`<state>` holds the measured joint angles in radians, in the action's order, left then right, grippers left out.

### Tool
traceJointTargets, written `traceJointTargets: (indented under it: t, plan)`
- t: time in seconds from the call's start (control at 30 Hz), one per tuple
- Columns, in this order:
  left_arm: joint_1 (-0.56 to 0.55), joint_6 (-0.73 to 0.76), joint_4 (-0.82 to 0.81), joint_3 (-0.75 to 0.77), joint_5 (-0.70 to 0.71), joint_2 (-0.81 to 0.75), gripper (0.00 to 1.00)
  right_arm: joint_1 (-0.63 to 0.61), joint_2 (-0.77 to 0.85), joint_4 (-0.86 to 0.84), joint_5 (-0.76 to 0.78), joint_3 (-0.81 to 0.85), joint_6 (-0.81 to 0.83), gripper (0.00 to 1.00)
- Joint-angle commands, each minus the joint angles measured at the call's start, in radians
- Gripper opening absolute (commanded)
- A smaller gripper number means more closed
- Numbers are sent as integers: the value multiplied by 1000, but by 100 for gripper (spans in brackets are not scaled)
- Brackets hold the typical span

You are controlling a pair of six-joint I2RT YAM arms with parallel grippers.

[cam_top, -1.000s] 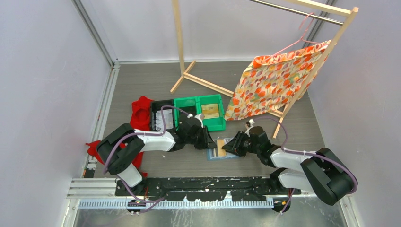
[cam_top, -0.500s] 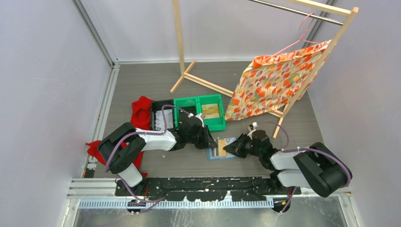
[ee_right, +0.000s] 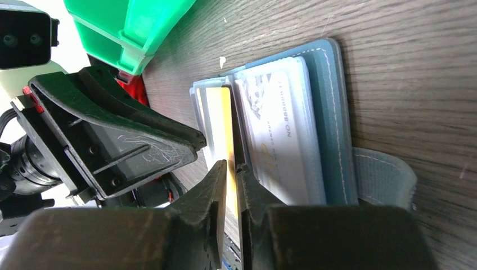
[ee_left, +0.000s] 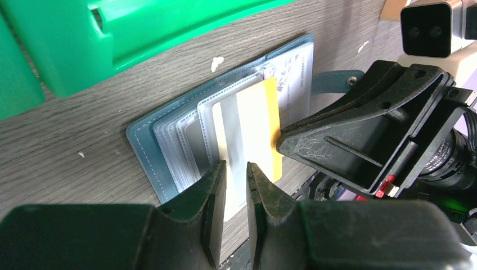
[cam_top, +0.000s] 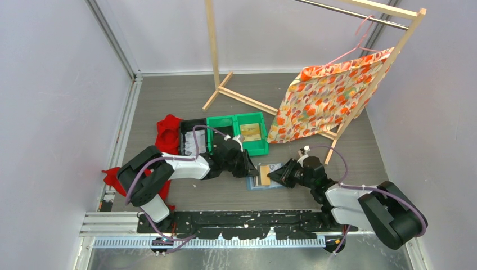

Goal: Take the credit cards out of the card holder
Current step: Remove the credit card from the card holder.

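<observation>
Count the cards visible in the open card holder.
2. A yellow-edged card lies over the middle sleeves; a white printed card sits in the tab-side pocket. Others may be hidden.

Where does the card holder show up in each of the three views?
Top external: the card holder lies open just below centre.
Left wrist: it fills the middle, its clear pockets fanned out.
Right wrist: it sits centre-right, with its strap at the right edge.
Shared landmark: the green bin, above and left of the holder in all three.
</observation>
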<state>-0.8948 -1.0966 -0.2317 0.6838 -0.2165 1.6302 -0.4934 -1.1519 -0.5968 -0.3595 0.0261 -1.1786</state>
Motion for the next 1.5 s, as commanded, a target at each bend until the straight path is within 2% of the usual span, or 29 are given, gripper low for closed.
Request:
traceJointTargets:
  t: [0.0,0.13,0.33,0.6,1.17,1.47]
  plan:
    - [-11,15,77,-27,30,32,22,9,17,-39,-3,7,16,16]
    - [-11,18,79,-19,25,37,22,10,-18,-80,-20,9,16,13]
    - [-11,18,94,-21,34,31,22,16,-70,-130,-9,-15,15,1]
    - [-10,12,106,-41,37,19,22,48,-56,-143,-13,-73,46,1]
    - [-10,18,165,-63,71,-26,22,75,127,124,10,-70,101,1]
    - [-10,18,174,-82,80,-54,22,75,430,518,55,-38,144,1]
